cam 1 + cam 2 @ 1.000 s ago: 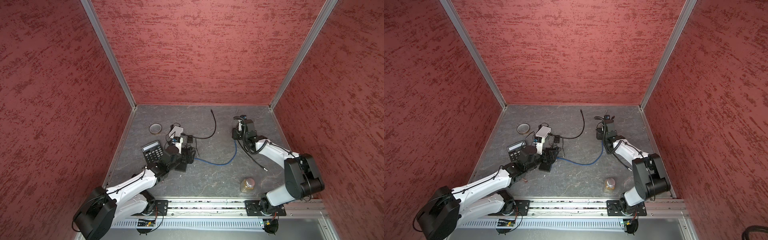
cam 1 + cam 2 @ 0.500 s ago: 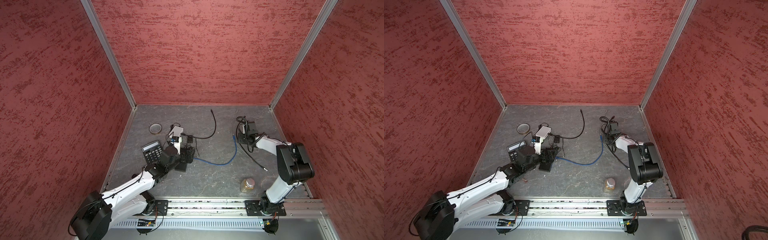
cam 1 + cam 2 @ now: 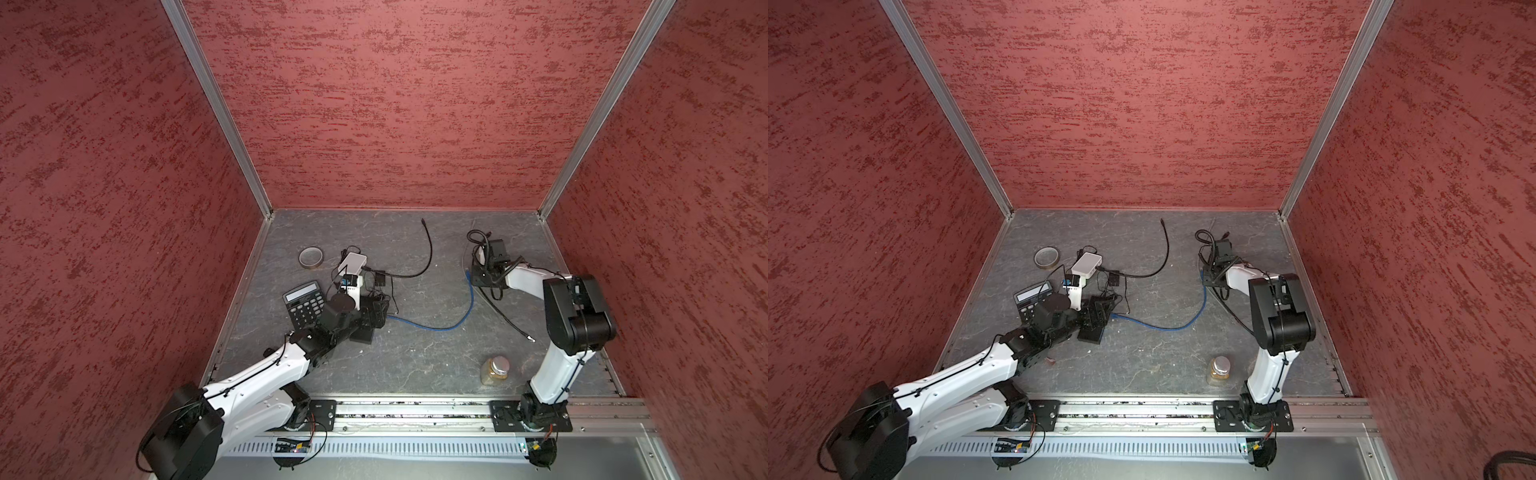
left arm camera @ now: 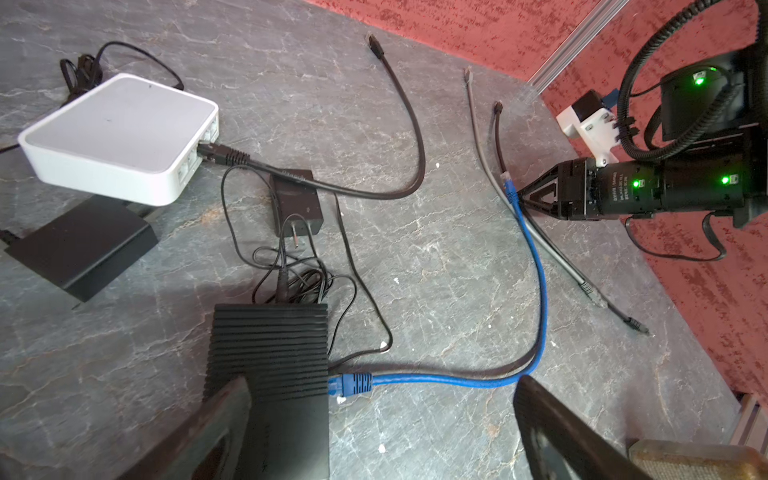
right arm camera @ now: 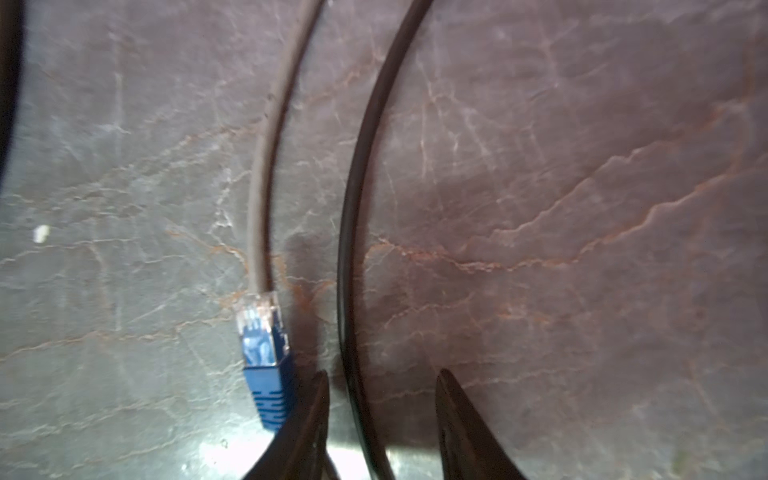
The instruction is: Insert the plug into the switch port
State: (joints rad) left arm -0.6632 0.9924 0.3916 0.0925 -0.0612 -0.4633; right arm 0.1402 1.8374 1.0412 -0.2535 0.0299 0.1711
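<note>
Broadly, the grey stone-patterned surface (image 3: 415,361) is walled in red on three sides, so its far and right edges leave little elbow room. Toward the left edge, the left hand (image 4: 374,419) hangs wide open and empty over the black switch (image 4: 270,353), one finger above that box's near corner.

The right hand (image 5: 382,374) is low near the right edge, toward the far right corner. It is half closed and grips nothing. A black cable (image 5: 353,208) runs through the gap between its fingers (image 5: 307,415), while the plug (image 5: 264,345) lies flat on the surface just outside one of them. That plug ends the blue cable (image 4: 540,291), which loops across the middle of the surface. The cable's other end already sits in the switch's side.

The cable looks light and springy, likely to tug the plug back along its curve. The plug is small, hard clear plastic behind a blue boot. The boot seems the best hold, being rubbery and clear of the latch. As lined up, the hand would probably pinch the black cable instead.

Between the hands the middle is mostly bare, and a jar (image 3: 496,370) stands near the front edge, well apart.
</note>
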